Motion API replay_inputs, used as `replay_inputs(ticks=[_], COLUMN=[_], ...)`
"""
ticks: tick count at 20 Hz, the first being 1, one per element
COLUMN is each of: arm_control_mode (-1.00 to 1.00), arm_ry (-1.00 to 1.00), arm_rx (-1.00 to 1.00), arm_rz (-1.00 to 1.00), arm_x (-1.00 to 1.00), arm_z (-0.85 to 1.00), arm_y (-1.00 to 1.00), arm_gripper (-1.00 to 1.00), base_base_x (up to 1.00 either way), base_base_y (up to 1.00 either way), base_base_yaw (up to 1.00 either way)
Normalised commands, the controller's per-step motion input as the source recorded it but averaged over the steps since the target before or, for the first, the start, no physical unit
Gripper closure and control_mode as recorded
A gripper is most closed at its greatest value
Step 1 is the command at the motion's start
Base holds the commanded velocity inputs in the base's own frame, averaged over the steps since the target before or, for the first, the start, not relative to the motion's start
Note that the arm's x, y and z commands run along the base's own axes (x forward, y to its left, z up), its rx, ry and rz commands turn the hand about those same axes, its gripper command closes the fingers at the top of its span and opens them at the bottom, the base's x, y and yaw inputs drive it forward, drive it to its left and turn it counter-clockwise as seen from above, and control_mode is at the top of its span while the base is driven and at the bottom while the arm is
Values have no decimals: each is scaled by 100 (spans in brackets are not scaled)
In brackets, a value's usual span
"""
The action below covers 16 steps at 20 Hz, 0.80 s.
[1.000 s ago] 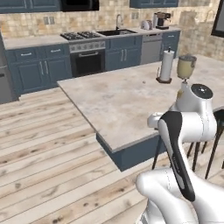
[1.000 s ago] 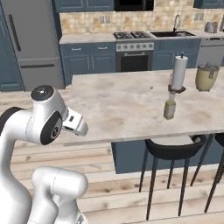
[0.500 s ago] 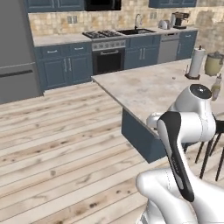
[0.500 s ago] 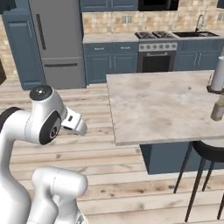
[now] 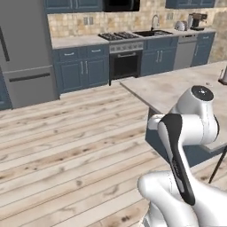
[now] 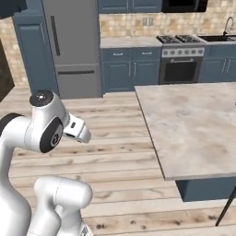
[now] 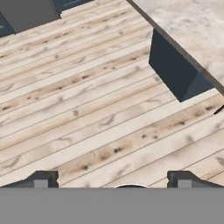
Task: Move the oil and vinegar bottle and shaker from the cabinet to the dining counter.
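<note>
The dining counter [image 5: 177, 88] is the beige marbled island top at the right of the left base view. It also fills the right of the right base view [image 6: 193, 124], and its corner and blue base cross the top right of the hand view [image 7: 192, 22]. My gripper [image 7: 113, 181] is open, its dark fingertips [image 7: 41, 179] wide apart with nothing between them, looking down at bare wooden floor. The oil and vinegar bottle and the shaker are out of view. A tall slate-blue panel [image 6: 27, 50] stands left of the fridge; I cannot tell whether it is the cabinet.
A grey fridge [image 6: 71, 46] stands at the back left, with low blue cupboards [image 6: 129, 73], a stove [image 5: 124, 55] and a sink counter along the back wall. Wide plank floor [image 5: 66, 146] lies between me and them. A dark stool leg [image 6: 226, 209] shows under the island.
Both base views have swung left, so the camera moved: the island slid to the right, and the paper towel roll, pot and bottle on it left the picture. The fridge came in.
</note>
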Motion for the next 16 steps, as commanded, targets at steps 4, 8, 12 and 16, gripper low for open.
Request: replay_inputs(ticks=[4,8,12,16], arm_control_mode=[100,100,100,100], arm_ry=[0,0,0,0], arm_rx=[0,0,0,0], arm_rz=[0,0,0,0], arm_x=[0,0,0,0], arm_z=[0,0,0,0], arm_y=[0,0,0,0], arm_gripper=[-100,-100,-100,-100], base_base_x=[75,80,81,80], base_base_y=[51,43,40,40], base_base_yaw=[8,9,11,11])
